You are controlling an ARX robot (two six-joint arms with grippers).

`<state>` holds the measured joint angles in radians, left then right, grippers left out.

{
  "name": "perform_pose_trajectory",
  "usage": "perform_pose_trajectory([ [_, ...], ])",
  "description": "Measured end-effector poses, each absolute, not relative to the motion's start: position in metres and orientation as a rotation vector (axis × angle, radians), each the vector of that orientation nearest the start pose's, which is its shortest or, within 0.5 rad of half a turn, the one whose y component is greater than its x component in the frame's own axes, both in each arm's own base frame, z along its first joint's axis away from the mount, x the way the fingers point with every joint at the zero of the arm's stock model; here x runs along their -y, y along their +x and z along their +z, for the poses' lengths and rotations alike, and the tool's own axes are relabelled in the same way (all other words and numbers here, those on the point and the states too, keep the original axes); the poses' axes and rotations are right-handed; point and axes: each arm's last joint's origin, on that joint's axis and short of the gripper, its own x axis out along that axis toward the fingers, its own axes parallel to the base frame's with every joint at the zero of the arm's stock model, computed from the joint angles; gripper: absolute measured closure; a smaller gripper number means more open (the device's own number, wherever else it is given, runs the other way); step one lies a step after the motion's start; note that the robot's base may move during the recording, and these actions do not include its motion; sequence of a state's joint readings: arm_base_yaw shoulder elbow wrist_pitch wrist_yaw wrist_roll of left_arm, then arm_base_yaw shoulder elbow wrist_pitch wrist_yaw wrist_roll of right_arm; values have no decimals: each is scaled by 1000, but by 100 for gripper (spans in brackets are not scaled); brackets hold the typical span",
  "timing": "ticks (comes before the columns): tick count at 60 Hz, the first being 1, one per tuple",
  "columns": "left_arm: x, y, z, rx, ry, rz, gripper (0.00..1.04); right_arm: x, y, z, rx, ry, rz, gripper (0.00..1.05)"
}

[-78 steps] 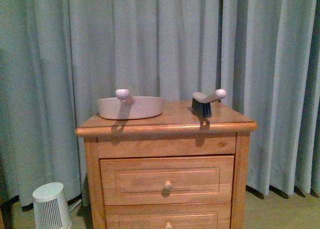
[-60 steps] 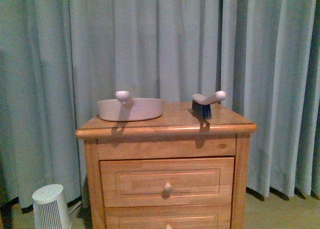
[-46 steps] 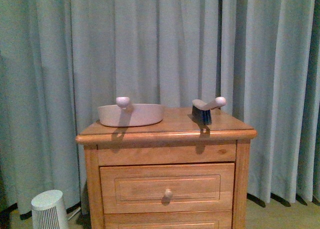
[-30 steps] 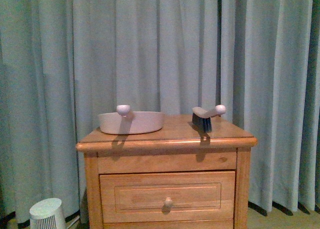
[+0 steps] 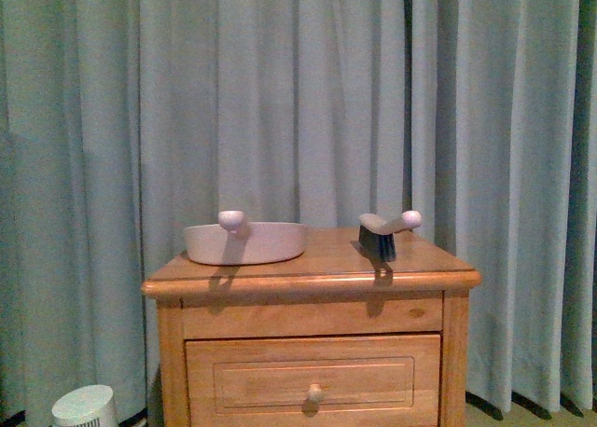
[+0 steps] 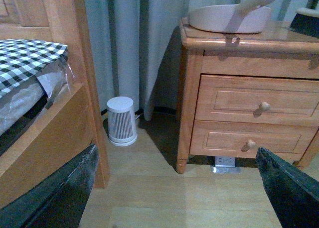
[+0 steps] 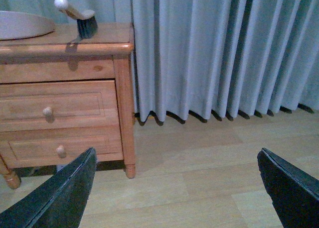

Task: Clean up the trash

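No crumpled wad of white paper shows in any view; the trash is out of sight. A white dustpan (image 5: 244, 241) with a knob handle and a dark hand brush (image 5: 380, 233) with a white handle lie on top of a wooden nightstand (image 5: 312, 276). The dustpan (image 6: 229, 16) also shows in the left wrist view and the brush (image 7: 79, 20) in the right wrist view. My left gripper (image 6: 177, 198) is open and empty above the wooden floor before the nightstand. My right gripper (image 7: 177, 195) is open and empty above the floor beside the nightstand. Neither arm shows in the front view.
Grey-blue curtains (image 5: 280, 101) hang behind the nightstand. A small white slatted bin (image 6: 121, 121) stands on the floor between the nightstand and a wooden bed frame (image 6: 60, 108) with checked bedding (image 6: 25, 63). A white power strip (image 6: 225, 162) lies under the nightstand.
The nightstand, dustpan and brush have slid down in the front view and the white bin has sunk toward the bottom edge, as the camera rises. Nothing on the nightstand has moved.
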<state>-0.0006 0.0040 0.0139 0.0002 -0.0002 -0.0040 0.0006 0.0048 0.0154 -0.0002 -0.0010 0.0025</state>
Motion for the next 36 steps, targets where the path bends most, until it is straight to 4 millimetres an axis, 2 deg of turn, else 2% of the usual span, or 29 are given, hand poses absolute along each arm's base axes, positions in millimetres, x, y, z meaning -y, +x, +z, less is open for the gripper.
perform_pose_trajectory([
  [36,0,97,168,10,-4,0,8,0,97,168,10,3,1,7],
])
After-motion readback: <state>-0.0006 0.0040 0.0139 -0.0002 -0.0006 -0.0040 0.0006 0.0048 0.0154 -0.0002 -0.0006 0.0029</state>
